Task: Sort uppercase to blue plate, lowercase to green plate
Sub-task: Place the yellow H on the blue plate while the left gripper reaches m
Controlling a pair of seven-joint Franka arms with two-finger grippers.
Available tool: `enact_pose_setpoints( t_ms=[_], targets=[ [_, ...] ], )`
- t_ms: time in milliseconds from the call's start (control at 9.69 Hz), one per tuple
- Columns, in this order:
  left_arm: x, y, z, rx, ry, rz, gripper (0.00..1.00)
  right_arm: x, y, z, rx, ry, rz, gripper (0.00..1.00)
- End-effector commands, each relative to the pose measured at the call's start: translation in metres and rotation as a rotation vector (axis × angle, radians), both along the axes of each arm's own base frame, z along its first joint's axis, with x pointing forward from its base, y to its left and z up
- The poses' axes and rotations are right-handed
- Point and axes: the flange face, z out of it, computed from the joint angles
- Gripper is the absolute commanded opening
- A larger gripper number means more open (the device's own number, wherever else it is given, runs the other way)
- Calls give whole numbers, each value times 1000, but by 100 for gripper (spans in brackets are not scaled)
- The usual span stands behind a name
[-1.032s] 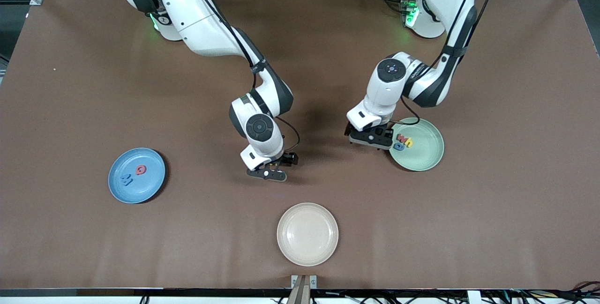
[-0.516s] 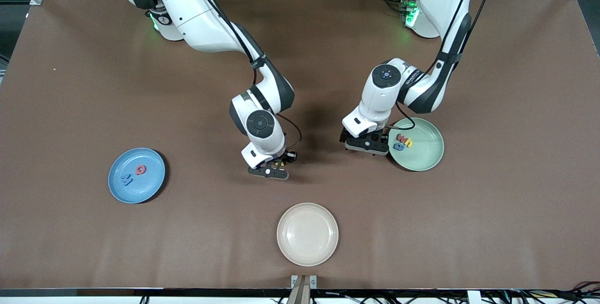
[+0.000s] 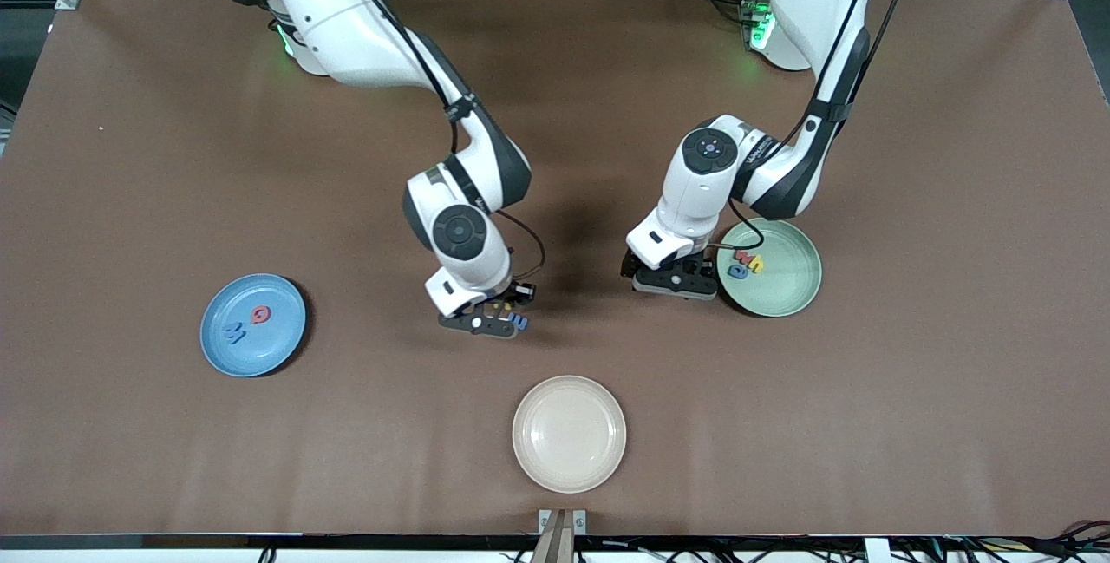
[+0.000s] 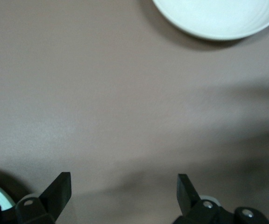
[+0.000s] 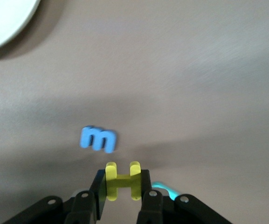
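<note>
Near the middle of the brown table, the right gripper [image 3: 496, 320] hangs low over the surface with its two black fingers closed on a small yellow foam capital H [image 5: 122, 180], pinching the letter across its crossbar. Just beside the held letter, a rounded blue foam lowercase m [image 5: 98, 139] lies flat on the tabletop, apart from the fingers. A sliver of a teal foam letter [image 5: 166, 189] peeks out from under the same gripper, too hidden to read. Toward the right arm's end of the table sits the round medium-blue plastic plate [image 3: 217, 355] with a raised rim, holding a red foam capital Q [image 3: 259, 315] and an angular blue foam capital M [image 3: 233, 334], the M nearer to the front camera than the Q. Toward the left arm's end sits the round pale mint-green plastic plate [image 3: 789, 285], carrying a red foam lowercase w [image 3: 742, 256], a small yellow foam lowercase h [image 3: 756, 265] and a blue foam lowercase a [image 3: 737, 271], clustered close together. Just beside that plate's rim, on the side facing the table's middle, the left gripper [image 4: 124, 191] hovers over bare table with its fingers spread wide and nothing between them. Nearer to the front camera than both grippers, a round cream plastic plate [image 3: 569, 434] lies on the table.
</note>
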Motion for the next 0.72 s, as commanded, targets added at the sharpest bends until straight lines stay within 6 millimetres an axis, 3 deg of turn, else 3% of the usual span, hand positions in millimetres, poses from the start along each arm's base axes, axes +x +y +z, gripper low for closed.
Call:
enact_pose_setpoints(
  t_ms=[0, 413, 619],
  targets=[
    [25, -56, 21, 19, 24, -12, 100, 19, -71, 27, -43, 49, 81, 0],
    [40, -111, -1, 3, -30, -73, 100, 59, -212, 32, -230, 108, 233, 0],
    [46, -132, -11, 7, -70, -100, 100, 70, -259, 32, -262, 125, 285, 0]
  ],
)
